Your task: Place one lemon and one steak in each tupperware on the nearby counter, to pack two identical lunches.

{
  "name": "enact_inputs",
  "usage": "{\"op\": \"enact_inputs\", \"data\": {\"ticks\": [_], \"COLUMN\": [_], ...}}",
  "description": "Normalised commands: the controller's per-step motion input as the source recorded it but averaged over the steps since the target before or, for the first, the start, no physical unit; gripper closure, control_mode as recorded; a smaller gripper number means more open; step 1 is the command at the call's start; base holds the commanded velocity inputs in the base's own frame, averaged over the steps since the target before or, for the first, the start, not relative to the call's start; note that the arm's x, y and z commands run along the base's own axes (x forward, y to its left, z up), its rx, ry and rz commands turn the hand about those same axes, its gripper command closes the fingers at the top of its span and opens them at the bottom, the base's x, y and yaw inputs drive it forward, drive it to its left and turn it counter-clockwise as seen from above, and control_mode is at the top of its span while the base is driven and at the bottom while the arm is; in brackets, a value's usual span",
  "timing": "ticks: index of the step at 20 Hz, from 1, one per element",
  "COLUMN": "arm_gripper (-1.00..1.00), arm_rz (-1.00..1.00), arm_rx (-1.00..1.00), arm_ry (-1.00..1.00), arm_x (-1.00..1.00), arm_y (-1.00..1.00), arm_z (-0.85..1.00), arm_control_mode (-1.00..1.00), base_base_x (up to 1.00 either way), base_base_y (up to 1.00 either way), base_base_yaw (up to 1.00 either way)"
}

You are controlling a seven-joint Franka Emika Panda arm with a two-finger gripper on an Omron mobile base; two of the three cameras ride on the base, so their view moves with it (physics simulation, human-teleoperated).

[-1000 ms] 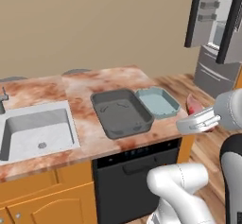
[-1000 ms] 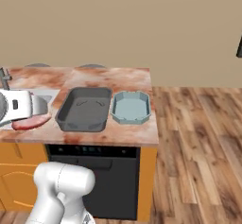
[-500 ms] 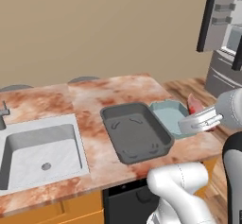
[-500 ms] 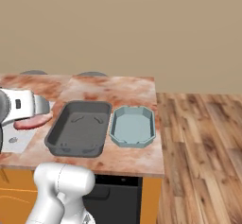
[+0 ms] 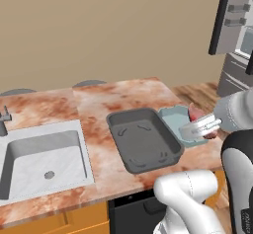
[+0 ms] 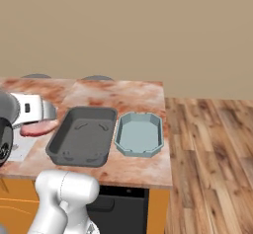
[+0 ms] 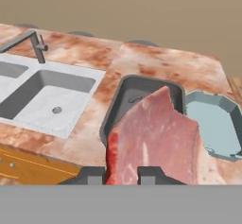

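Left to right on the counter [image 5: 113, 99]: we see the sink [image 5: 42, 156] with its faucet [image 7: 33, 41], then the dark grey tupperware [image 5: 143, 139], then the teal tupperware [image 6: 140, 133] just beside it, near the counter's right end. Both containers look empty.

Arm pose: in the left base view our forearm comes in from the right edge, roughly level, hand pointing left, gripper [image 5: 197, 127] in front of the containers, only overlapping the teal tupperware in that view. In the right base view the hand sits at the left edge, left of the grey one.

Gripper is clamped on the steak [image 7: 153, 140]. In the hand view the slab sticks up from between the fingertips [image 7: 90, 176], covering part of the grey tupperware behind it. The steak is in the air, not touching counter or either container.
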Motion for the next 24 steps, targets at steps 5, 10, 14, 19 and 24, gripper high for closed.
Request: {"op": "enact_inputs", "data": {"ticks": [5, 10, 14, 19, 24], "arm_gripper": [1.0, 1.0, 1.0, 1.0, 1.0], "arm_rz": [0.03, 0.03, 0.0, 0.0, 0.0], "arm_rx": [0.0, 0.0, 0.0, 0.0, -0.01], "arm_ry": [0.1, 0.06, 0.07, 0.05, 0.01], "arm_x": [0.67, 0.7, 0.81, 0.68, 0.59], "arm_y": [0.06, 0.06, 0.1, 0.12, 0.08], "arm_z": [-0.72, -0.64, -0.52, -0.52, -0.51], "arm_control_mode": [-1.0, -1.0, -1.0, -1.0, -1.0], "base_base_x": [0.0, 0.0, 0.0, 0.0, 0.0], "base_base_y": [0.0, 0.0, 0.0, 0.0, 0.0], "base_base_yaw": [0.0, 0.0, 0.0, 0.0, 0.0]}}
